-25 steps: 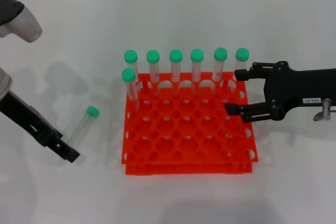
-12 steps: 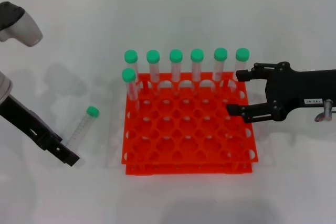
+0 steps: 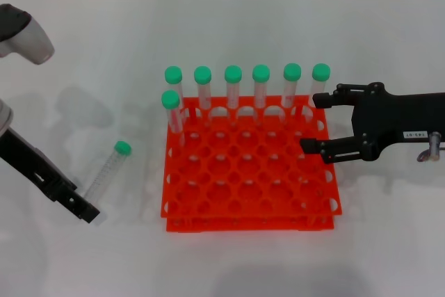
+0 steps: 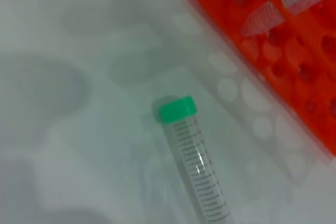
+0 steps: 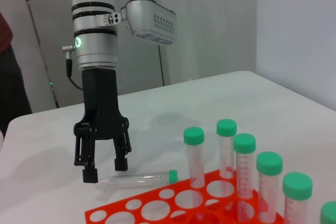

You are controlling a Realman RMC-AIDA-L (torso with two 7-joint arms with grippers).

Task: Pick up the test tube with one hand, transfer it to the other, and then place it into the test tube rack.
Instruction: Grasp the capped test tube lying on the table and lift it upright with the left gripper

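Note:
The test tube, clear with a green cap, lies on the white table left of the orange-red rack. It also shows in the left wrist view and the right wrist view. My left gripper is open and empty, by the tube's bottom end. In the right wrist view the left gripper hangs just above that end, jaws apart, not touching it. My right gripper, with a white label, is open and empty over the rack's right edge.
Several green-capped tubes stand upright along the rack's far row, and one stands in the second row at the left. They show in the right wrist view. The rack's corner shows in the left wrist view.
My left gripper has drifted a little left and toward the table's front edge, along the lying tube's bottom end. The tube and my right gripper have not moved.

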